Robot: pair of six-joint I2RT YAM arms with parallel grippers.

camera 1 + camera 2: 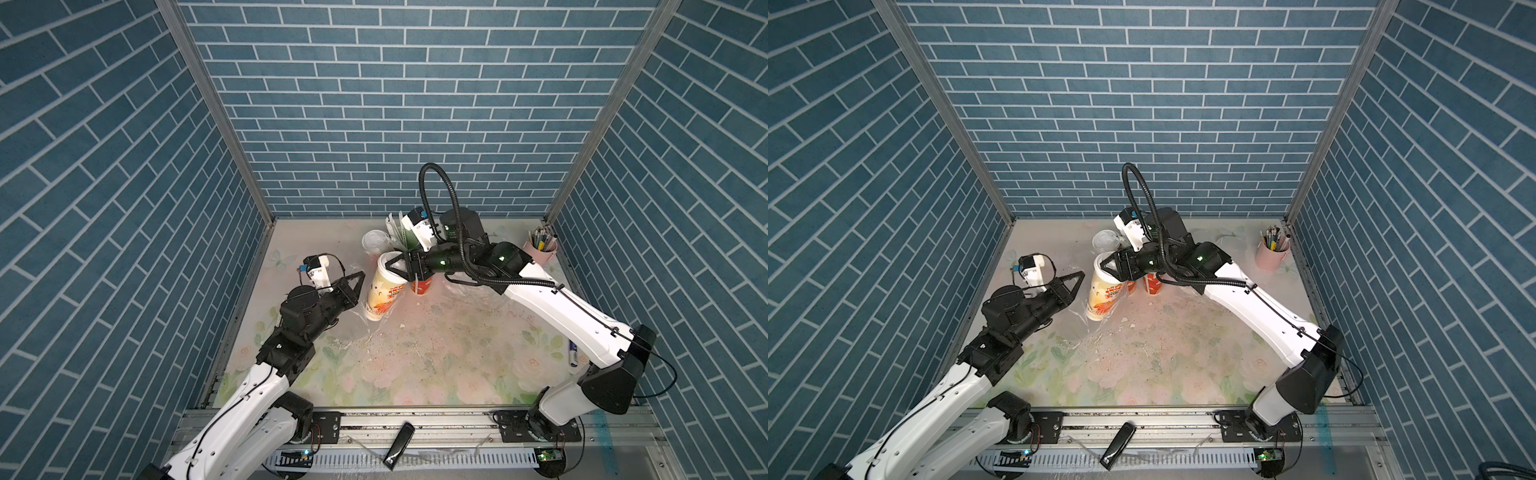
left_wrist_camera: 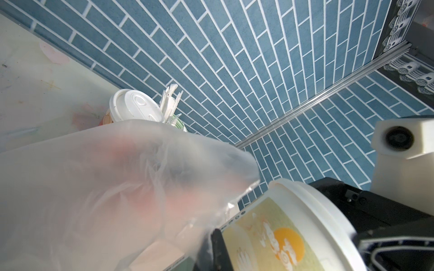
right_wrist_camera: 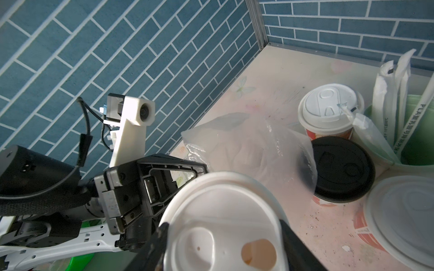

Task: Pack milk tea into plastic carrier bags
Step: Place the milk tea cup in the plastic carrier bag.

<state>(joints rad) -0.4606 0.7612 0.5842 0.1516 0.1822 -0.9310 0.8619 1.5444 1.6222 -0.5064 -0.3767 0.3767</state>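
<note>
Orange-and-cream paper with a white domed lid: this milk tea cup (image 1: 382, 291) hangs tilted above the counter (image 1: 457, 353), and the right claw (image 1: 394, 266) has its jaws partly apart, pressed on both sides of the lid. Just beside it, the left claw (image 1: 362, 274) is fully closed on the thin film of the plastic carrier bag (image 2: 105, 187) and holds it up (whether the cup's foot is inside, I cannot tell). Behind them a black-lidded cup (image 3: 342, 169) and a white-lidded cup (image 3: 328, 110) stand upright.

soft, even light from above; faint shadows on the worktop (image 1: 457, 353). walls (image 1: 83, 166) bow toward top-view edges. left wrist view: carrier bag (image 2: 94, 187) close and blurred.
</note>
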